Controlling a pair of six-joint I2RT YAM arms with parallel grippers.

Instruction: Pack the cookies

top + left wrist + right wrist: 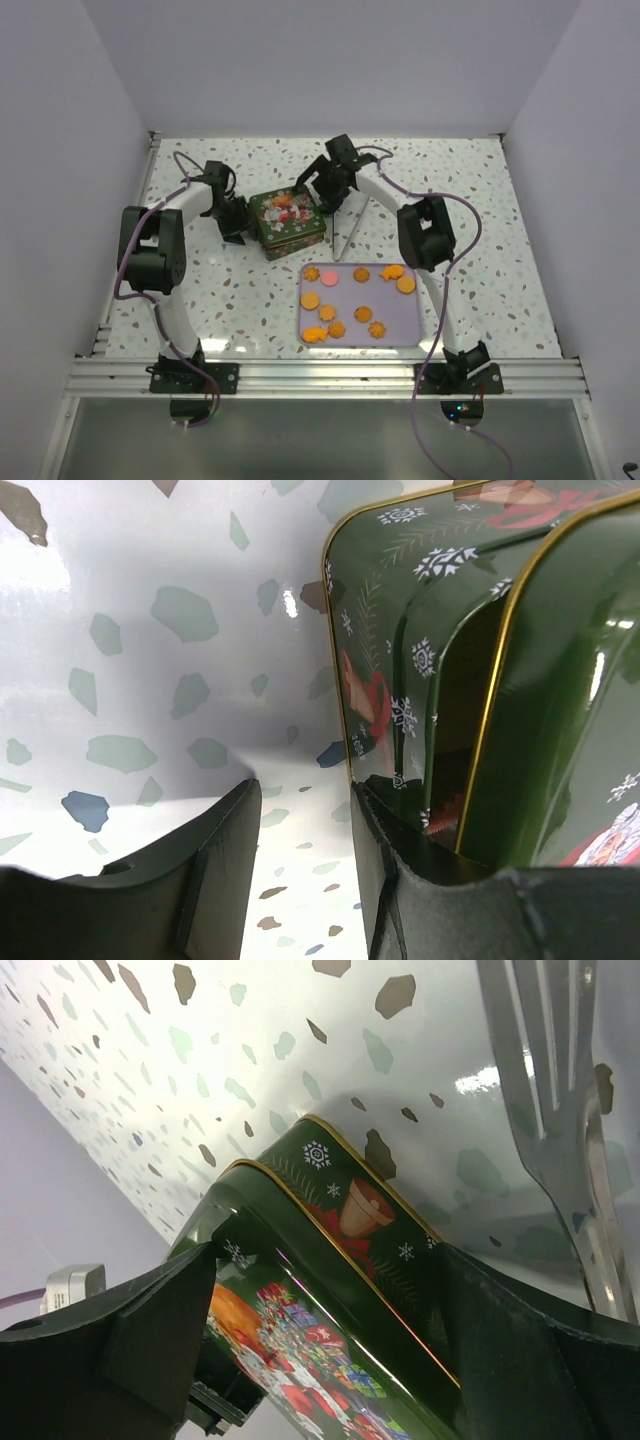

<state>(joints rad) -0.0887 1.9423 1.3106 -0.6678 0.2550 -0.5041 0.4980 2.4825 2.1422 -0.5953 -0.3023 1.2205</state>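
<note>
The cookies, orange rounds and flower shapes plus one pink round, lie spread on a lavender tray in front of the arms. Behind the tray stands a green Christmas tin with its lid on; a dark gap shows under the lid. My left gripper is low at the tin's left side, open, only table between its fingers, and its right finger is against the tin's wall. My right gripper is over the tin's far right corner, open, its fingers either side of the lid.
Metal tongs lie on the speckled table to the right of the tin, between it and the right arm; they also show in the right wrist view. White walls close in the table on three sides.
</note>
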